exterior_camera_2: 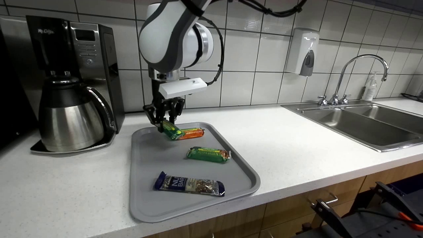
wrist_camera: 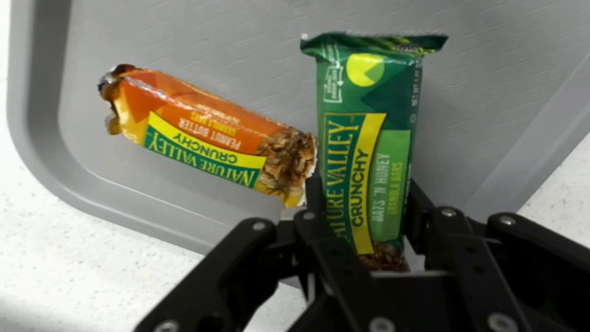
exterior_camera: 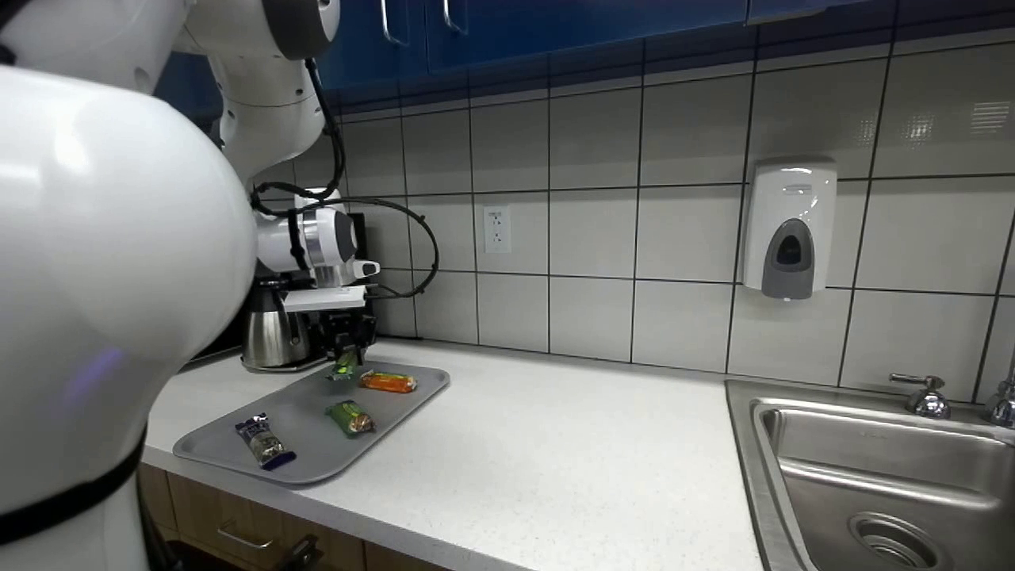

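Gripping the green granola bar [wrist_camera: 371, 138] across its width inside the claw [wrist_camera: 364, 198]; probably light, slick-wrapped, brittle within; best pinched gently by both long edges.

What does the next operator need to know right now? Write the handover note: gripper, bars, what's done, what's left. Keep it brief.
Gripper: closed on the green Oats 'n Honey bar, one finger along each long side; the bar appears to be held clear of the gray tray.
Things: orange peanut butter bar on the tray, close beside the held one in the wrist view; second green bar and nut bar also on the tray.
Done: the grip on the one bar.
Left, it seems: setting it down and letting go; neither is done yet.
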Controlling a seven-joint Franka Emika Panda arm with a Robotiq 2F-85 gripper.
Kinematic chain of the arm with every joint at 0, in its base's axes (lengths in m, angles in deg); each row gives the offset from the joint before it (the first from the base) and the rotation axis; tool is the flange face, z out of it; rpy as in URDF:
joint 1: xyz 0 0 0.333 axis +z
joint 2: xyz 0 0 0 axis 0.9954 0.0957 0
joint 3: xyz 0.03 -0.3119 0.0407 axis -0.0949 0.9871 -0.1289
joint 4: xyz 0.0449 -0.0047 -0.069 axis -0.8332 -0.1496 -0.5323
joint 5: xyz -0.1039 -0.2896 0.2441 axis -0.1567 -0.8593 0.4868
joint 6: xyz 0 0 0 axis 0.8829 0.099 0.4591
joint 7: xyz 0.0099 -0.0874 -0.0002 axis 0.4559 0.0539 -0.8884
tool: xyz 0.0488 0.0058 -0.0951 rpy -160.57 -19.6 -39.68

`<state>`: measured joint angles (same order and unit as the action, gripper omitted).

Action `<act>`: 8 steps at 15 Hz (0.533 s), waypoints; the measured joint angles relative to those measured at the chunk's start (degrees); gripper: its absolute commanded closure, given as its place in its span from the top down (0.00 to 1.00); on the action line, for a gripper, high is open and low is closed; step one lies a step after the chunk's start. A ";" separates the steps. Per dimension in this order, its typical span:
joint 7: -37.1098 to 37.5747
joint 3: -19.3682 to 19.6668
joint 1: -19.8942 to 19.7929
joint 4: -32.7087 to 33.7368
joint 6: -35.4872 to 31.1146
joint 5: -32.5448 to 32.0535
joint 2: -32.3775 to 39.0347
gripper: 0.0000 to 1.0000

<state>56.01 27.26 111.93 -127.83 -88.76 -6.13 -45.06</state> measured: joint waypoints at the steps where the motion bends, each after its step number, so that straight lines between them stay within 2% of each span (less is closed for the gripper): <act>1: 0.00 0.15 -0.41 0.00 0.00 0.00 0.00 0.18; 8: -0.01 1.69 -2.98 0.00 -0.25 0.00 0.00 0.18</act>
<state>56.00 28.95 108.94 -127.83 -89.01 -6.13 -45.07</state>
